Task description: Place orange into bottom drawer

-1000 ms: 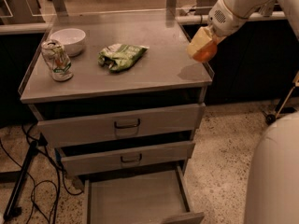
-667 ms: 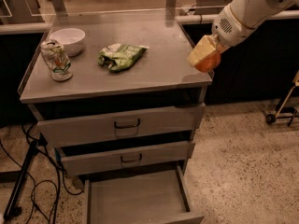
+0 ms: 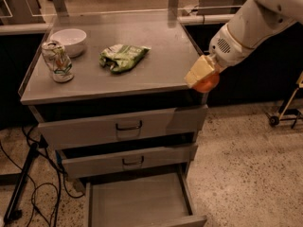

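My gripper (image 3: 202,75) hangs at the front right corner of the grey cabinet top (image 3: 156,65), with its pale fingers (image 3: 199,71) shut on the orange (image 3: 208,83). The orange shows below and behind the fingers, partly hidden by them. It is held in the air just off the cabinet's front right edge. The bottom drawer (image 3: 137,201) is pulled open at the foot of the cabinet, below and to the left of the gripper. Its grey floor is bare.
A white bowl (image 3: 69,41), a crushed can (image 3: 57,61) and a green snack bag (image 3: 122,56) stand on the cabinet top. Two upper drawers (image 3: 128,126) with black handles are nearly shut. Cables and a stand (image 3: 23,183) lie on the floor at left.
My gripper has come forward and down with the orange, from over the right side of the cabinet top to its front right corner.
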`<state>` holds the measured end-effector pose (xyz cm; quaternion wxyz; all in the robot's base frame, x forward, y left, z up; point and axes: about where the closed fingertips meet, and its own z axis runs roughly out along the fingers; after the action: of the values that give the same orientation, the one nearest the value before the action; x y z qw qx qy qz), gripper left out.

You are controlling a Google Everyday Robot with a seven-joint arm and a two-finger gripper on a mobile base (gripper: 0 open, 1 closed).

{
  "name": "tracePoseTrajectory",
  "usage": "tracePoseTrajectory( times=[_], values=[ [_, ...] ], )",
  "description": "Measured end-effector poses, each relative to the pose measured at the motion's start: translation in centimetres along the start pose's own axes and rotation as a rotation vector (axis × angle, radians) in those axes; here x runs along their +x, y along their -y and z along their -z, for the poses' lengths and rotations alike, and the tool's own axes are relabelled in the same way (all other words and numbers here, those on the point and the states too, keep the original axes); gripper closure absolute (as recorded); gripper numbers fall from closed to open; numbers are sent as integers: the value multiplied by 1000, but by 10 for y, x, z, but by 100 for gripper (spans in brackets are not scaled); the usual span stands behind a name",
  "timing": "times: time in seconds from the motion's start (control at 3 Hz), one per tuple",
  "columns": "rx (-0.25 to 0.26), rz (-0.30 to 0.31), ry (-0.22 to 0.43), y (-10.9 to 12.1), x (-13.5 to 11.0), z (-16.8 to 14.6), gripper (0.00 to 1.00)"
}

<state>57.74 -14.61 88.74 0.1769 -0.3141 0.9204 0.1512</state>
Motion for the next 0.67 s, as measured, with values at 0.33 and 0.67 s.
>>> tracePoseTrajectory(
  times=[0.33, 0.67],
  values=[
    [-1, -18, -2, 1, 3, -8, 100],
    [9, -2, -22, -17, 16, -30, 100]
  ],
)
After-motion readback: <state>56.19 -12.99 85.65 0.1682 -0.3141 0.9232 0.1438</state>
